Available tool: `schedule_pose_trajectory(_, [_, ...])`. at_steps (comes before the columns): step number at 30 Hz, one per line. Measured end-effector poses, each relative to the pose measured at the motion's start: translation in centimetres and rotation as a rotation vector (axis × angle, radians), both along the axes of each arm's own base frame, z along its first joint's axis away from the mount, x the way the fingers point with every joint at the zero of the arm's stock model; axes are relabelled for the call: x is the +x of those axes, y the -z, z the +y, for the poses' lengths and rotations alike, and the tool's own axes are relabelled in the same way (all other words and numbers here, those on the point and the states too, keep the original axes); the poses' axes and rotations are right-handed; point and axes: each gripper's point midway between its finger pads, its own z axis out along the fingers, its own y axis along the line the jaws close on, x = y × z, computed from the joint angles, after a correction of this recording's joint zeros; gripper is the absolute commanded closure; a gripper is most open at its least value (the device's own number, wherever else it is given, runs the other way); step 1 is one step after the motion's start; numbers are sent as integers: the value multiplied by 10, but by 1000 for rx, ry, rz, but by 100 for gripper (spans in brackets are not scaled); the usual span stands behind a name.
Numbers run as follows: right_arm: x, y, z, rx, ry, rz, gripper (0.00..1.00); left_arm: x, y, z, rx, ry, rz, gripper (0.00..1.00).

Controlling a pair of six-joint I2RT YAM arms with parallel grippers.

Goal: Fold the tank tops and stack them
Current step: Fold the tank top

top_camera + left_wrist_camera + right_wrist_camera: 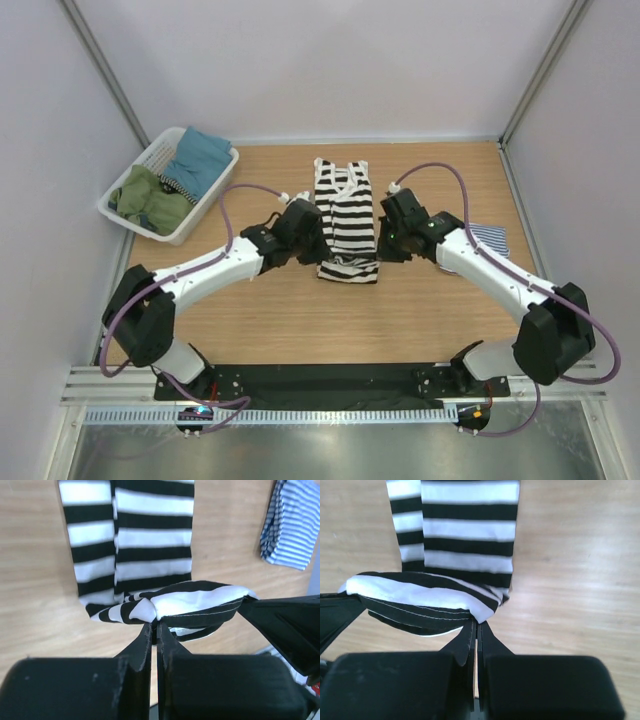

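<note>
Mid-bench, the broad-striped tank top (347, 215) lies lengthwise, black and white, straps toward the far edge, hem toward the arms. Body flat on the wood and folded narrow. Near hem raised off the bench (430, 310), stretched into a band between the two grippers.

Left gripper (316, 244) at the hem's left corner. Left wrist view: jaws pressed together on the cloth (154, 626), corner bunched just above the fingertips. Right gripper (384, 244) at the opposite corner. Right wrist view: jaws likewise closed, pinching the fabric (476, 625). Each wrist view shows the other gripper's dark body at the far end of the lifted hem.

Thin-striped tank top (491, 238) sits folded on the bench to the right, just beyond the right forearm and partly hidden by it, well apart from the broad-striped one.

White slatted basket (185, 232) at the far left corner, angled. Teal cloth (200, 160) and olive cloth (150, 200) heaped inside.
</note>
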Motion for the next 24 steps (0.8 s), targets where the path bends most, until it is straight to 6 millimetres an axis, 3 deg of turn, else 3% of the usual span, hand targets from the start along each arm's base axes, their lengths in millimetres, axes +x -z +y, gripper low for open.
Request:
schedule_pose_trajectory(3, [27, -8, -4, -1, 26, -27, 99, 23, -5, -2, 0, -20, -24, 100])
schedule_pose_trajectory(9, [69, -13, -6, -2, 54, -55, 99, 58, 7, 3, 25, -67, -23, 100])
schedule_pose_trajectory(16, [102, -11, 0, -10, 51, -58, 99, 97, -2, 10, 15, -124, -51, 100])
schedule_pose_trajectory(24, [143, -24, 0, -3, 76, -97, 99, 131, -14, 6, 4, -142, -90, 100])
